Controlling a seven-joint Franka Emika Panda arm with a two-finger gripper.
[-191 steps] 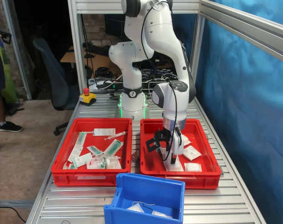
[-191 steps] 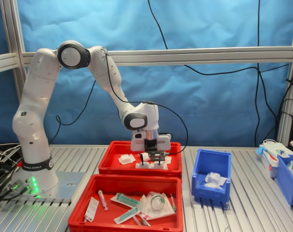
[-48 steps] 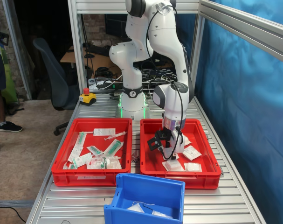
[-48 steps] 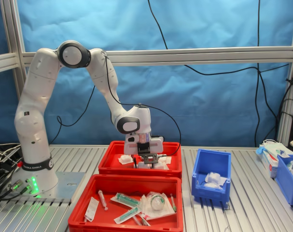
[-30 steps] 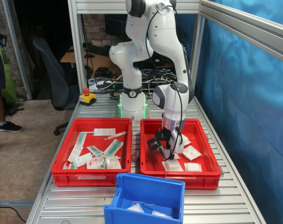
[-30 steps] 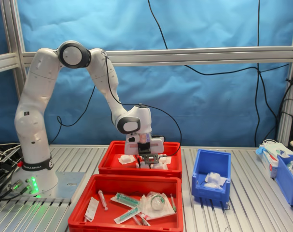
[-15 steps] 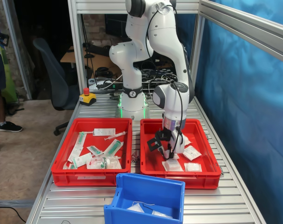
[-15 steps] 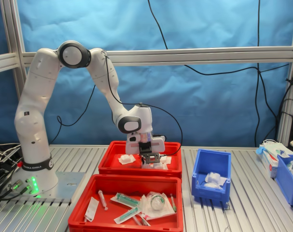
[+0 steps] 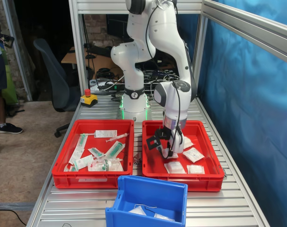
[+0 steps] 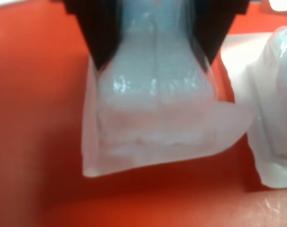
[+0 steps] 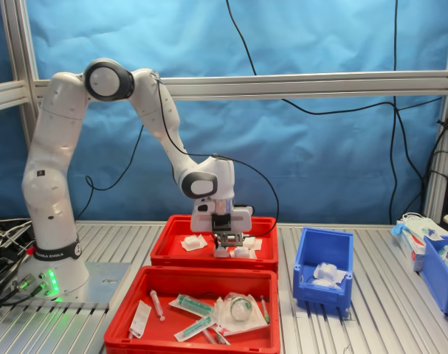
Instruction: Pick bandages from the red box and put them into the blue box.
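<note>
Blurred bandage (image 10: 152, 113); jaws cropped

A second shallow red plastic crate (image 9: 93, 152) sits on the ribbed aluminium tabletop (image 9: 77, 207), holding syringes (image 9: 117, 137) and long green-and-white packets (image 9: 114, 149). A yellow emergency-stop box with a red button (image 9: 88, 98) stands on the tabletop. Blue fabric (image 11: 319, 147) hangs behind the aluminium frame.

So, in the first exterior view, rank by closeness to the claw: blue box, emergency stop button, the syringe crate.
From the claw:
1. Syringe crate, just beside it toward the first exterior view's left.
2. Blue box, in front, nearer the camera.
3. Emergency stop button, far back left by the arm's base.
</note>
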